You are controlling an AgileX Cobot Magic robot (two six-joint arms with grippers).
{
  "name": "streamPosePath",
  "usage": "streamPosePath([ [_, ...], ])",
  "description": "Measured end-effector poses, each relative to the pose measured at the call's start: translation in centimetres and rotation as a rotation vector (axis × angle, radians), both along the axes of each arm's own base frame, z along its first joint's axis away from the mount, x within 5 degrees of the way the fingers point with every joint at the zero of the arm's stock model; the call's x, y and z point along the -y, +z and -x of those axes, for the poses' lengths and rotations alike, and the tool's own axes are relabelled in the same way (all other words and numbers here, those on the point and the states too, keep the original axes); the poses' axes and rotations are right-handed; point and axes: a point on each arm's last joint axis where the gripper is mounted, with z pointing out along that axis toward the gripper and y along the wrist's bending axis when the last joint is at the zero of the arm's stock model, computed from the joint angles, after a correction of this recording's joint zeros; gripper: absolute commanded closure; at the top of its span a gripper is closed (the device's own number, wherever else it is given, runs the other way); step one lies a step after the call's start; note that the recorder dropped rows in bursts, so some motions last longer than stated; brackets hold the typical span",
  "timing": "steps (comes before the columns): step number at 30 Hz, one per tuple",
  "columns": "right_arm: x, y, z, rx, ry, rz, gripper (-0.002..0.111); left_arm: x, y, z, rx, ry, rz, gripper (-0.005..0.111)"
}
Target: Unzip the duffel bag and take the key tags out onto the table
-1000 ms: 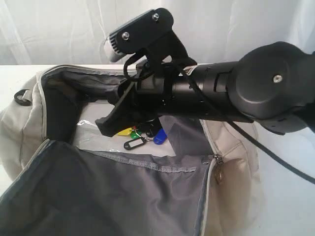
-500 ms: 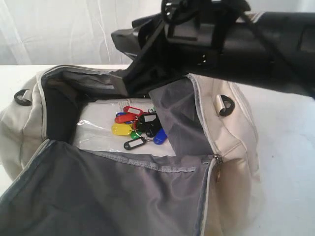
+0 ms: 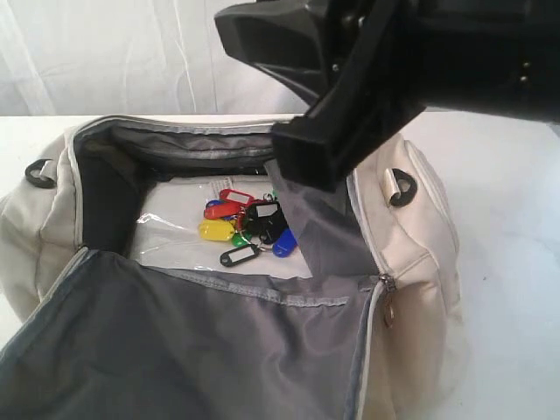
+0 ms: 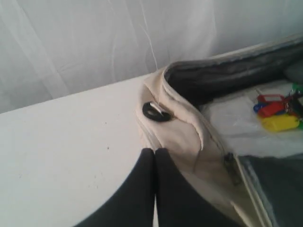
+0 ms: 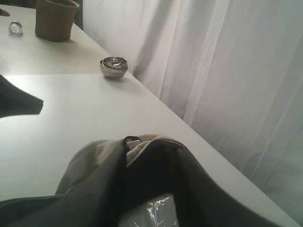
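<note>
The cream duffel bag [image 3: 411,245] lies unzipped on the white table [image 3: 516,262], its grey lid folded toward the camera. The key tags [image 3: 248,223] lie in a coloured bunch on clear plastic on the bag's floor, held by nothing. My right gripper [image 3: 293,105] hangs open above the bag's middle, well over the tags; in the right wrist view its blurred fingers [image 5: 227,189] stand apart around the dark bag interior [image 5: 161,175]. My left gripper [image 4: 155,151] is shut and empty, high in front of the bag, with a D-ring [image 4: 156,112] in its view. The key tags [image 4: 277,113] show there too.
A white curtain hangs behind the table. In the right wrist view a metal bowl [image 5: 113,66], a brown container [image 5: 56,19] and a small clear object [image 5: 15,27] stand on the table beyond the bag's end. Dark D-rings [image 3: 401,188] sit on the bag's ends.
My right arm has lifted out of the bag, up and toward the camera. The key tags, partly covered before, now lie in full view on the bag's floor.
</note>
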Motion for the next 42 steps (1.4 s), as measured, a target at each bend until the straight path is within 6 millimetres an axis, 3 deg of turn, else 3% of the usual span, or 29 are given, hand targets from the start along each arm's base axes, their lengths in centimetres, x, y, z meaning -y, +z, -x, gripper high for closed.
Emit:
streamPosePath([
  [9,0.9,0.6,0.7,0.015,0.015,-0.016,0.076,1.2,-4.9,0.2,-0.179,-0.140,-0.099,0.107],
  [34,0.8,0.3,1.0,-0.001,0.047,0.014,0.076,1.4,-6.3,0.1,-0.179,-0.154,-0.090,0.107],
  [42,0.7,0.1,1.2,-0.011,0.066,0.031,0.076,1.4,-11.8,0.8,-0.257,-0.166,-0.047,0.107],
])
